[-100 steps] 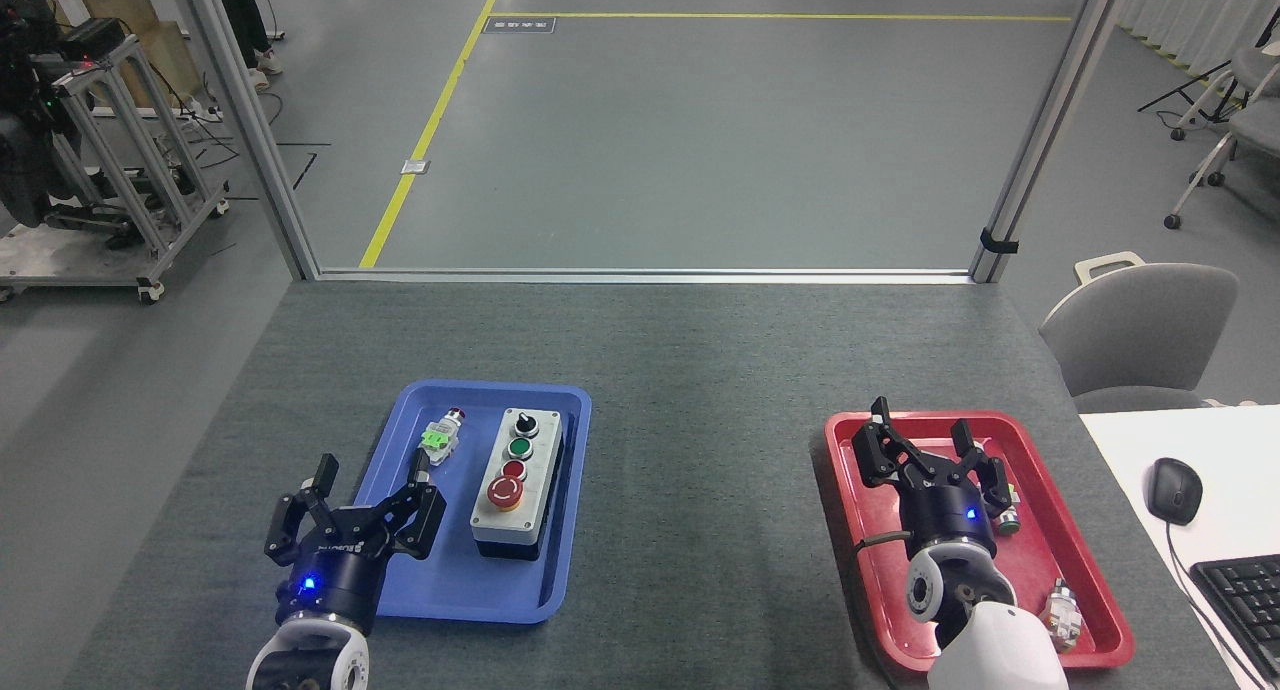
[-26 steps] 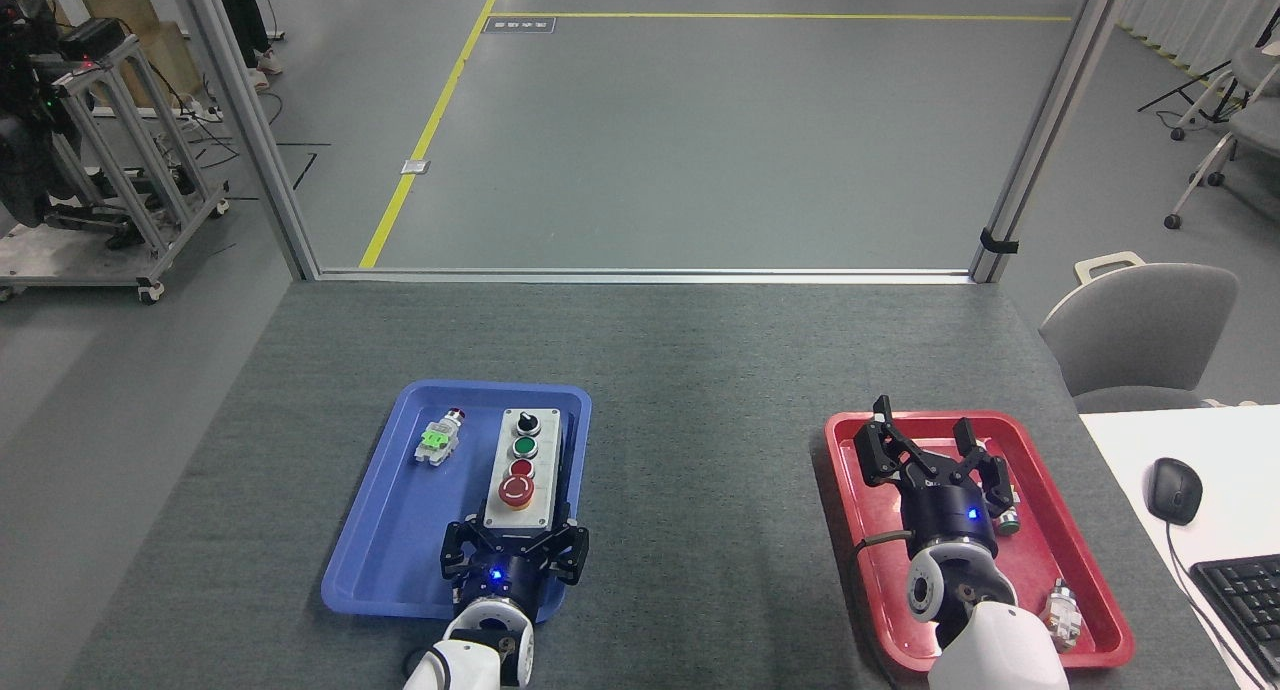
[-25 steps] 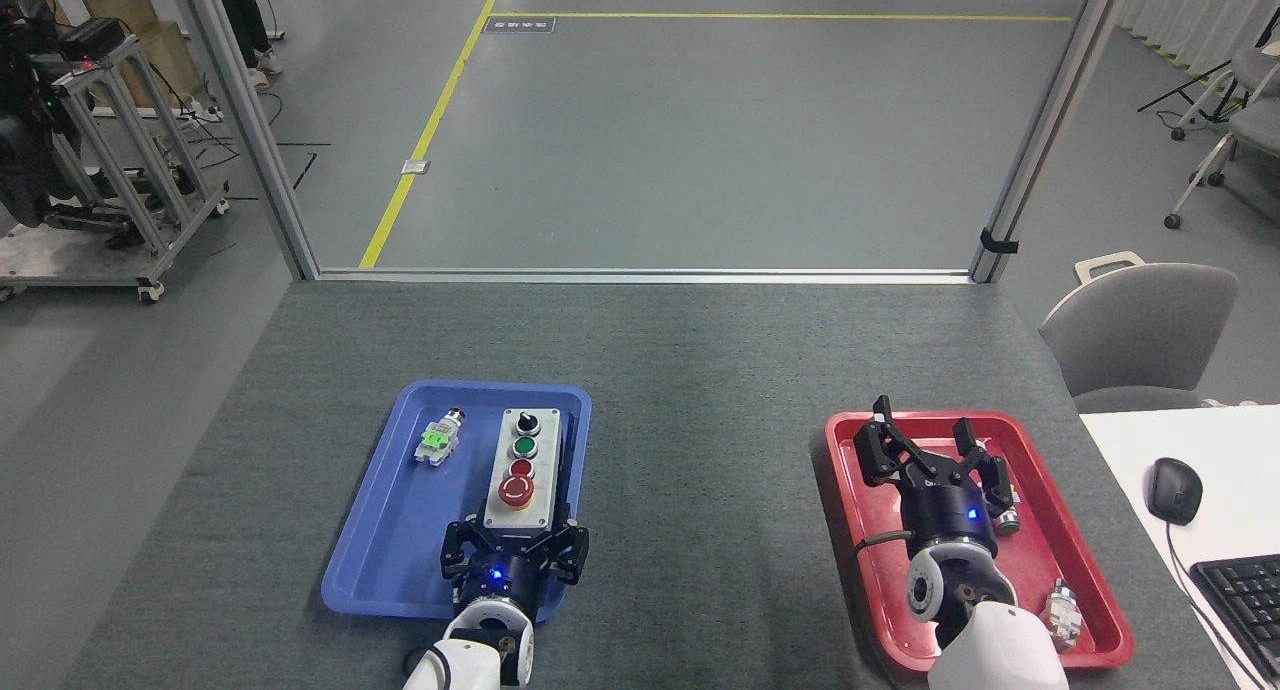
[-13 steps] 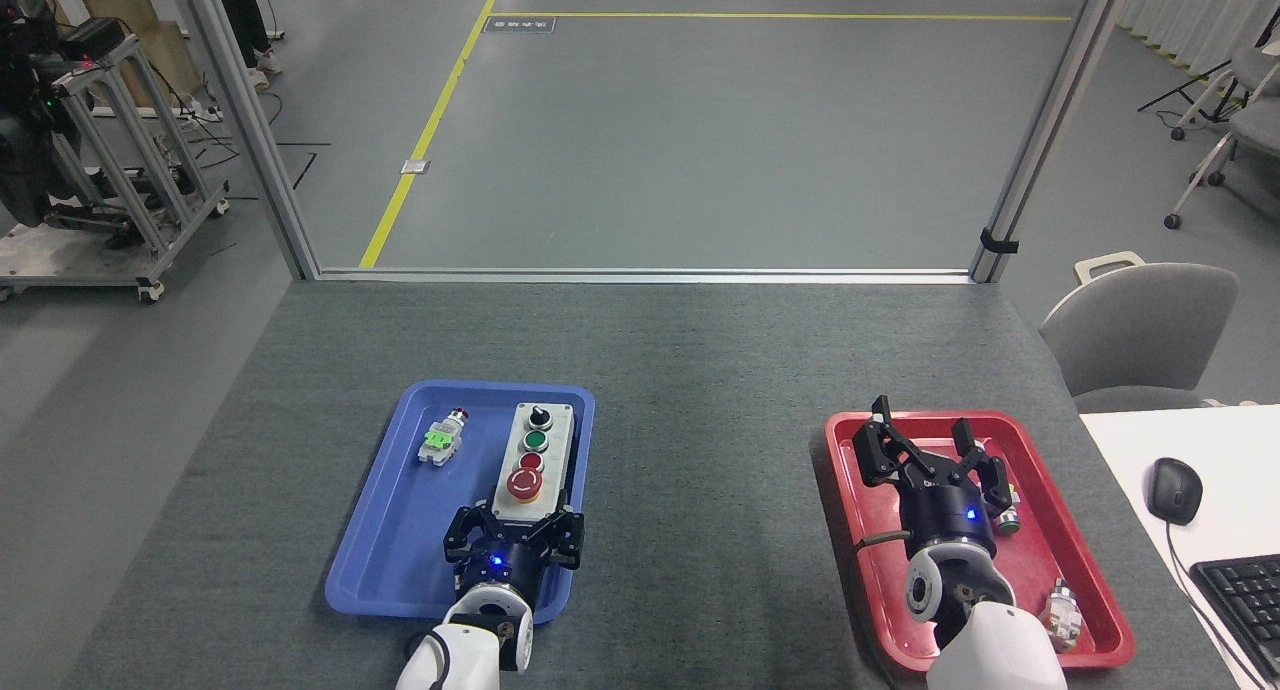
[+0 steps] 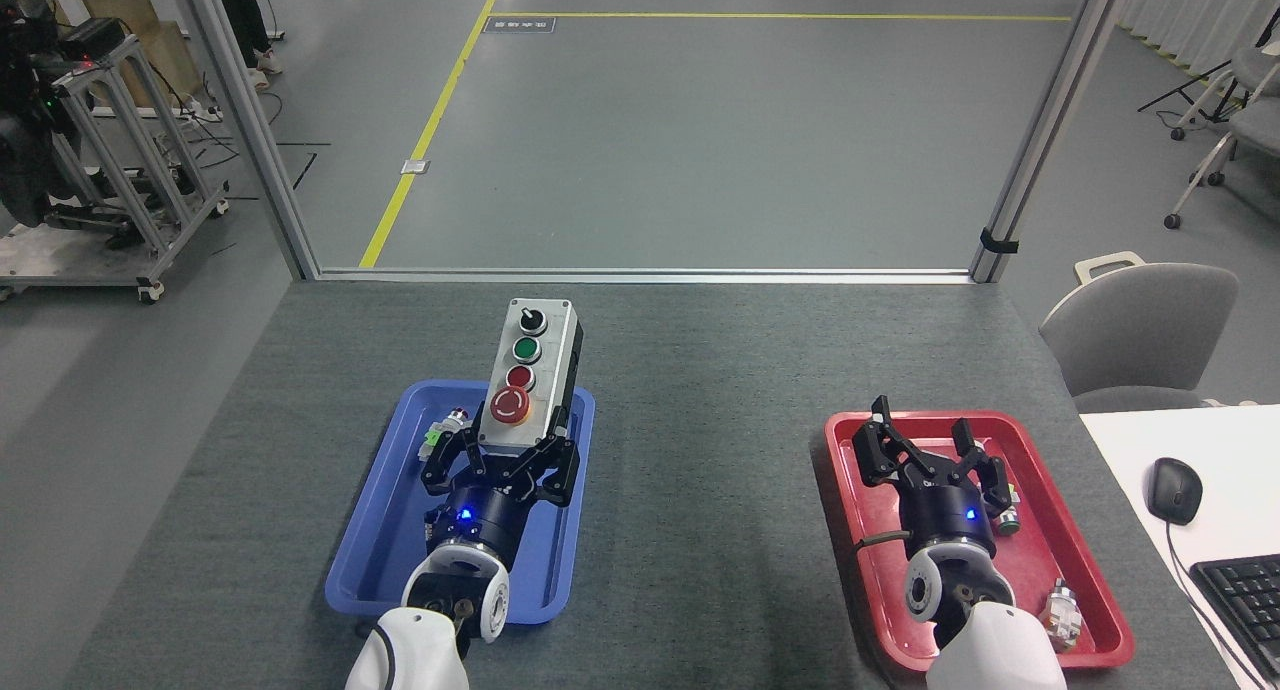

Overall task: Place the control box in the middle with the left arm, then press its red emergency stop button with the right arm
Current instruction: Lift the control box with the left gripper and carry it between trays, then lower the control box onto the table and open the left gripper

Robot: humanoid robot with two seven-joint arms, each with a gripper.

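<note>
Above blue tray (image 5: 375,560): left gripper (image 5: 500,462) clamped around control box (image 5: 527,370).

I see a blue tray (image 5: 385,560) on the grey table (image 5: 700,360), left of a red tray (image 5: 1090,590). A small white-and-green push-button part (image 5: 446,428) lies in the blue tray's far left corner. Right of the red tray: a grey chair (image 5: 1140,330), a mouse (image 5: 1173,490) and a keyboard (image 5: 1240,595)

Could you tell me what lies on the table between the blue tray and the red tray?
Nothing: in the head view the grey table is bare between the blue tray and the red tray.
</note>
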